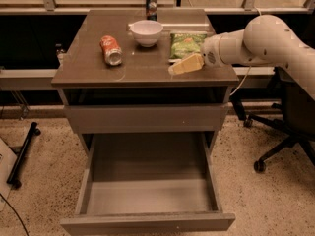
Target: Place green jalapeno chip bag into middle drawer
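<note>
The green jalapeno chip bag (187, 44) lies flat on the right side of the cabinet top, to the right of the white bowl (146, 32). My gripper (186, 64), a tan tip on the white arm that comes in from the right, hovers over the top's front right part. It sits just in front of the bag's near edge and holds nothing that I can see. The middle drawer (147, 198) is pulled fully out below, and its flat floor is bare.
An orange-red soda can (111, 50) lies on its side at the left of the top. A dark can (151, 5) stands at the back edge. A shallower drawer (147, 118) is shut above the open one. An office chair (288, 132) stands at the right, a black stand leg (22, 154) at the left.
</note>
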`<action>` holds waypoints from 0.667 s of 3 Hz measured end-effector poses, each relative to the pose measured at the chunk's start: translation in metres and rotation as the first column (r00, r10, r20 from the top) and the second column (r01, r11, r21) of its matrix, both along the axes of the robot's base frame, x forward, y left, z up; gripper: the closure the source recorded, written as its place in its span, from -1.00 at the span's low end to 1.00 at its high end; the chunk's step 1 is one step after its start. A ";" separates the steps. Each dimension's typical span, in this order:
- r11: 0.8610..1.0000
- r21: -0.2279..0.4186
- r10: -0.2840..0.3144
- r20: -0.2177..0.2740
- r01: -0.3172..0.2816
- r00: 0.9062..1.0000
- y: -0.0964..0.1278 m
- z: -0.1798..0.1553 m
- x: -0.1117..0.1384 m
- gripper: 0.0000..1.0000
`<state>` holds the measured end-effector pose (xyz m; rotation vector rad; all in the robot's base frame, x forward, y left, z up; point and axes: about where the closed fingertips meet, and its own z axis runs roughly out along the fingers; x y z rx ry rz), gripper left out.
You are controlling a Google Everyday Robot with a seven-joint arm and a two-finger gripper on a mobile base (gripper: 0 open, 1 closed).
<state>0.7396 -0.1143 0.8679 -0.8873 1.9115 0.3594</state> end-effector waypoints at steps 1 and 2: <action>0.996 0.084 -0.023 -0.003 0.023 1.000 -0.016 -0.005 0.029 -1.00; 0.990 0.133 -0.031 -0.021 0.034 0.999 -0.025 -0.013 0.051 -1.00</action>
